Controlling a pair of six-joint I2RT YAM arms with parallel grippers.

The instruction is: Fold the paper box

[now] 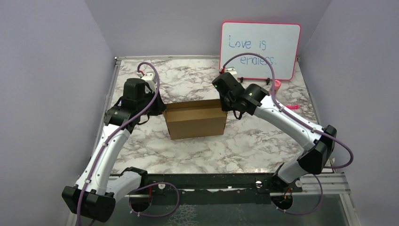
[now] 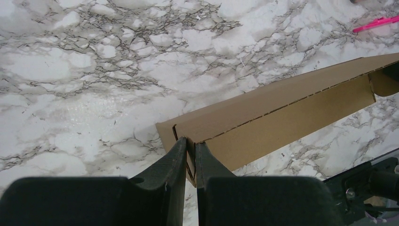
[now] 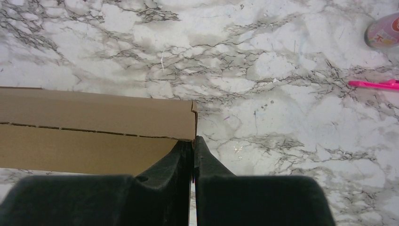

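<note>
The paper box (image 1: 195, 120) is plain brown cardboard, standing partly folded in the middle of the marble table, its front panel facing me. My left gripper (image 1: 162, 107) is at its left end, shut on the box's left edge; the left wrist view shows cardboard (image 2: 273, 113) pinched between the fingers (image 2: 190, 150). My right gripper (image 1: 225, 104) is at the box's upper right corner, shut on the right edge; the right wrist view shows the box (image 3: 94, 127) and the jaws closed at its corner (image 3: 193, 143).
A pink-framed whiteboard (image 1: 259, 44) with blue writing leans on the back wall. A pink pen (image 1: 292, 107) lies right of the right arm, also in the right wrist view (image 3: 371, 84). A pink cup (image 1: 277, 84) stands by the whiteboard. Grey walls enclose the table.
</note>
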